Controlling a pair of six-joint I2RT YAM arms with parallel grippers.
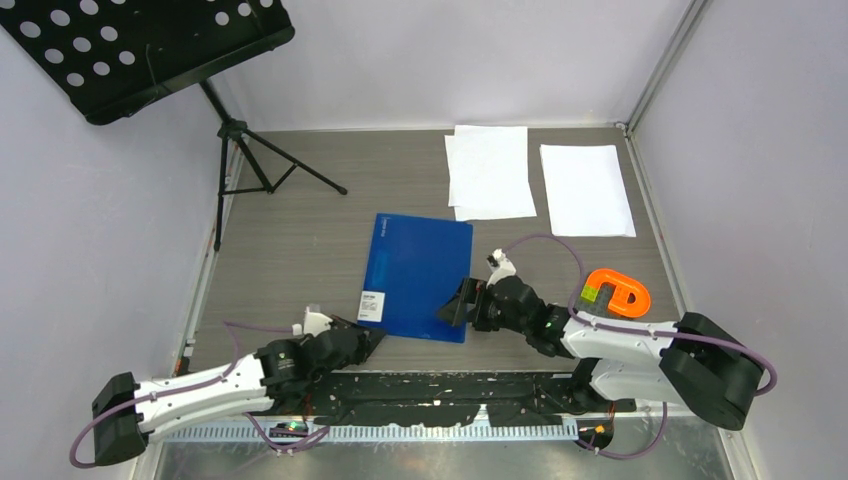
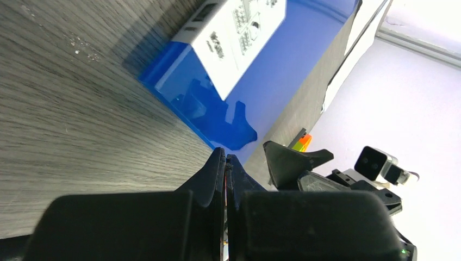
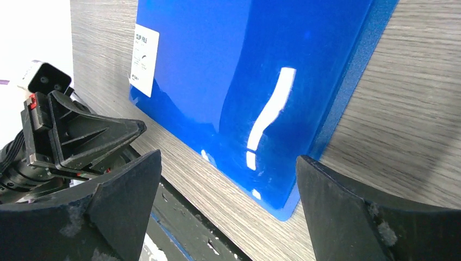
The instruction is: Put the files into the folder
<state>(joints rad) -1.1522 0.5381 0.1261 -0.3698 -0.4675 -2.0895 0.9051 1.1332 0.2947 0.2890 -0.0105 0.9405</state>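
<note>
Nothing is filed yet; the blue folder lies shut and flat in the middle of the table, label up at its near left corner; the files are all outside it at the far right, a loose pile of sheets just beyond the folder's far right corner and a single sheet beside that pile, nearer the right wall; so the cover must be opened and every sheet carried over, which is the whole job still to do

The right gripper is spread wide and empty, low at the folder's near right corner; in its wrist view the corner sits between the two fingers, but neither touches it; the left gripper has its fingers pressed together with nothing seen between them, its tip just off the folder's near left corner

Both near corners are free of anything on top, and the long right edge has bare table along it, so I judge a lift from that side has room; the cover could swing left over open wood; a music stand overhangs the far left and its legs reach onto the table there; an orange piece sits close by the right arm; the near edge is taped in black
</note>
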